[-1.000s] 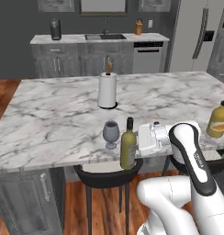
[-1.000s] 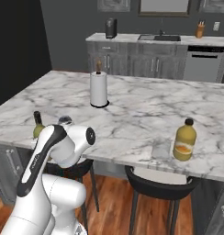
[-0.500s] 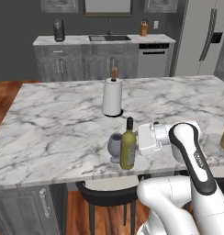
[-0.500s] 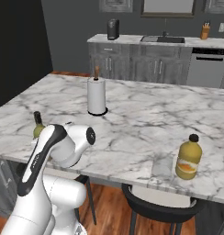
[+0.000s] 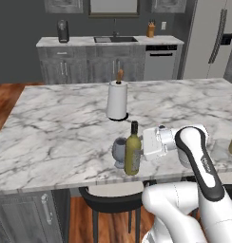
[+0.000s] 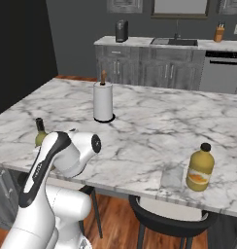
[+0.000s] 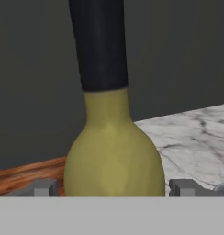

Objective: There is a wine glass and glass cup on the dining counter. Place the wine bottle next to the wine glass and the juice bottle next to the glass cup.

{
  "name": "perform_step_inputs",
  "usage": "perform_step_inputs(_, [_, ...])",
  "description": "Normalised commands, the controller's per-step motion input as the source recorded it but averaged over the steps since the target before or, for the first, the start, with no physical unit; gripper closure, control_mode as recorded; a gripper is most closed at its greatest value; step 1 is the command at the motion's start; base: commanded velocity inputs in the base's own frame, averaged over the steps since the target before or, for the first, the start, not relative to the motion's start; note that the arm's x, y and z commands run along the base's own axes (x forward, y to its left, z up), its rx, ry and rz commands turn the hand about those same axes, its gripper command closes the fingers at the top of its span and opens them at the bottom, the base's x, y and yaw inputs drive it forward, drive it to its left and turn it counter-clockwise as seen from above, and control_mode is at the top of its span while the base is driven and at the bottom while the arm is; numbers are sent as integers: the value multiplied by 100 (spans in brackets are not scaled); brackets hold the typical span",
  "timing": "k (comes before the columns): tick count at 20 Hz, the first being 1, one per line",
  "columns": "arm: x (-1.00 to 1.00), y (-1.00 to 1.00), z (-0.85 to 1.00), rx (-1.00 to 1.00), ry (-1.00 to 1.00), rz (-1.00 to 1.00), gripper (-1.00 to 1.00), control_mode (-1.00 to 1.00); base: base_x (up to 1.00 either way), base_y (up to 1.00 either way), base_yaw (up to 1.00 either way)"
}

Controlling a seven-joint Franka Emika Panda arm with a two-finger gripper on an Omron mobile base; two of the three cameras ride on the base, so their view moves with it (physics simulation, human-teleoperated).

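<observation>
The wine bottle (image 5: pixel 132 156) stands upright near the front edge of the desk (image 5: pixel 61 130), its base on the marble top. The wine glass (image 5: pixel 120 151) stands just beside it on the bottle's left in the left base view, so close that the two overlap in the picture; whether they touch cannot be told. The gripper (image 5: pixel 142 148) reaches in sideways from the right at the bottle's body. In the hand view the bottle (image 7: pixel 113 160) sits squarely between the two fingertips (image 7: pixel 42 188), with a small gap visible on each side, so the jaws are spread around the bottle rather than pinching it.

In the right base view the bottle's dark cap and olive shoulder (image 6: pixel 40 133) peek out behind the white arm near the desk's front left corner. The juice bottle (image 6: pixel 199 168) stands upright well apart from it, near the front right of the desk (image 6: pixel 154 121), and a clear glass cup (image 6: pixel 172 175) stands just beside it on the left.

A paper towel roll (image 5: pixel 117 100) on its holder stands upright toward the middle of the desk, behind the wine bottle. A dark stool seat (image 5: pixel 113 201) shows beneath the desk's front edge.
</observation>
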Motion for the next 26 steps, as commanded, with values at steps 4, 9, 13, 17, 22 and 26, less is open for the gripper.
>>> perform_step_inputs(4, [0,0,0,0,0,0,100,100,0,0,0])
perform_step_inputs(9, [0,0,0,0,0,0,100,100,0,0,0])
perform_step_inputs(13, [0,0,0,0,0,0,100,100,0,0,0])
perform_step_inputs(17, [0,0,0,0,0,0,100,100,0,0,0])
perform_step_inputs(22, [0,0,0,0,0,0,100,100,1,1,0])
perform_step_inputs(26, [2,0,0,1,0,-1,100,-100,0,0,0])
